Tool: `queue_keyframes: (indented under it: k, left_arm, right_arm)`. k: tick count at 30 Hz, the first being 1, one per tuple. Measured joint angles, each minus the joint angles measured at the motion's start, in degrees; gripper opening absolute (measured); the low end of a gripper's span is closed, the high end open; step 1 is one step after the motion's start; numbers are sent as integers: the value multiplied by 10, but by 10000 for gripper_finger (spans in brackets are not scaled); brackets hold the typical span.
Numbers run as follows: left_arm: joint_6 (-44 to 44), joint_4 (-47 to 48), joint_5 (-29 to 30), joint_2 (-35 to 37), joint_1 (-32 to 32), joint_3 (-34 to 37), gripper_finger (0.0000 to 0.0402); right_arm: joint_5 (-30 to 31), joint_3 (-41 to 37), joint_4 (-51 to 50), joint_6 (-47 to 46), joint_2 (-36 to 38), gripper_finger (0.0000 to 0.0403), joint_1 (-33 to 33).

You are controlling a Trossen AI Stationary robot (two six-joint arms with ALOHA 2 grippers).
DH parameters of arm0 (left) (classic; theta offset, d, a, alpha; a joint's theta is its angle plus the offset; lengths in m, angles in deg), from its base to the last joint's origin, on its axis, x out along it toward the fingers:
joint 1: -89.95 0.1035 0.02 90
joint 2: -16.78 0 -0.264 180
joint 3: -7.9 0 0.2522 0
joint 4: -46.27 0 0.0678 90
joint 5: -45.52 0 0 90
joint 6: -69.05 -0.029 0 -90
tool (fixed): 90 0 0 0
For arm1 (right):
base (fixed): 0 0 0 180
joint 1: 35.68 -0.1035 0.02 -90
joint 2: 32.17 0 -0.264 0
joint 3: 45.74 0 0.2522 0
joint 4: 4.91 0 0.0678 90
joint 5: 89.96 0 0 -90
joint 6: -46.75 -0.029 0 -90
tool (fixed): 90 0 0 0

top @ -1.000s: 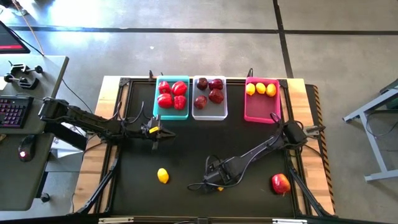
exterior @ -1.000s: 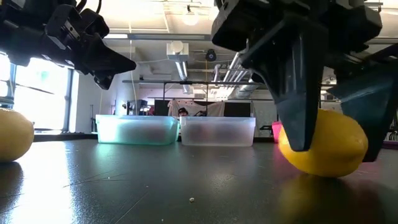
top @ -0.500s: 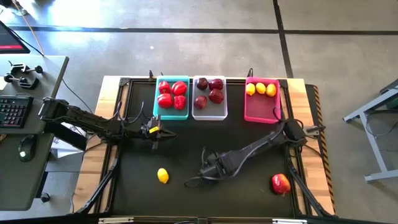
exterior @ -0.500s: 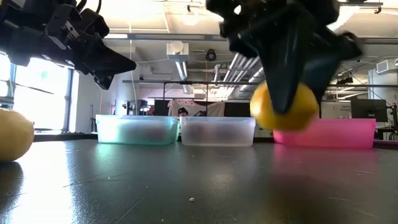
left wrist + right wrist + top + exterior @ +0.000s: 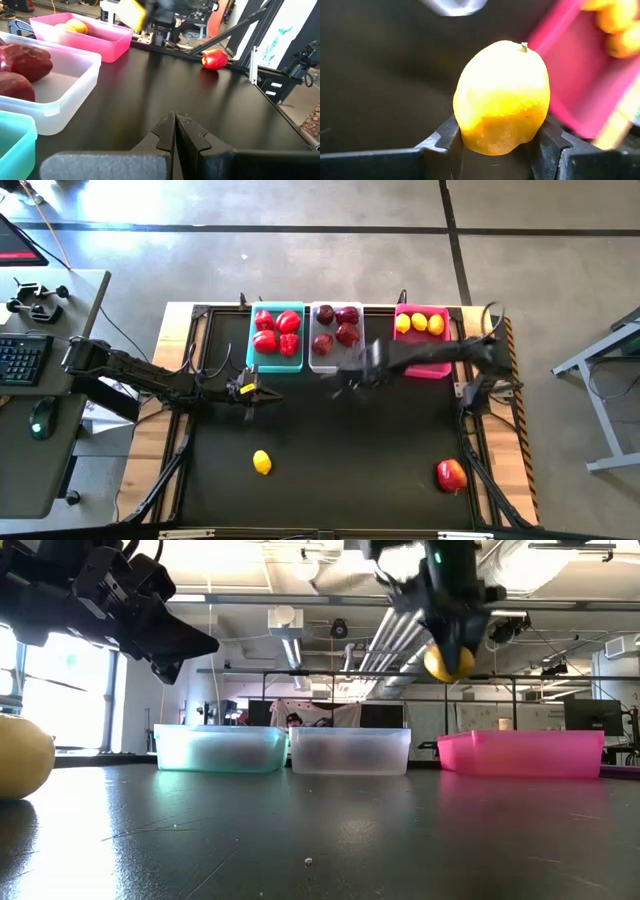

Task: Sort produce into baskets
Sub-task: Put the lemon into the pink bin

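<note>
The right tool (image 5: pixel 497 142) is gripping a lemon (image 5: pixel 501 97) between its two dark fingers: an oval fruit with a pale yellow upper half, a deeper orange-yellow pebbled lower half and a small stem nub on top. In the low view this lemon (image 5: pixel 448 661) is hanging high above the surface, over the gap between the white bin (image 5: pixel 350 752) and the pink bin (image 5: pixel 520 754). A second ago it was lying on the surface at about 6 o'clock; it is now being carried toward 12 o'clock, the right arm blurring across the bins.

The left tool (image 5: pixel 174 131) is closed and empty, hovering at about 9 o'clock beside the teal bin (image 5: pixel 251 350), unchanged.

The bins are smooth, thin-walled rectangular plastic. Glossy red peppers (image 5: pixel 276 332) are filling the teal one, dark maroon fruits (image 5: pixel 336 326) the white one, lemons (image 5: pixel 419 323) the pink one. Another lemon (image 5: pixel 262 463) and a red fruit (image 5: pixel 451 475) are lying on the matte black surface (image 5: pixel 350 440) at about 7 and 5 o'clock.
</note>
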Motion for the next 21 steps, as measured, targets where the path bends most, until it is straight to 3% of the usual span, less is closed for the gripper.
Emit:
queue_keyframes:
  k: [5, 10, 16, 21]
  left_arm:
    - [1, 1, 0, 0, 0, 0, 0]
    - [1, 4, 0, 0, 1, 0, 0]
    - [2, 6, 0, 0, 1, 0, 0]
    - [2, 16, 0, 0, 1, 0, 0]
  right_arm:
    - [5, -118, 42, 72, 72, 147, 114]
    - [-6, -242, 150, 148, 124, 147, 230]
    - [-21, -300, 256, 248, 131, 147, 363]
    - [-67, -335, 334, 303, 123, 147, 426]
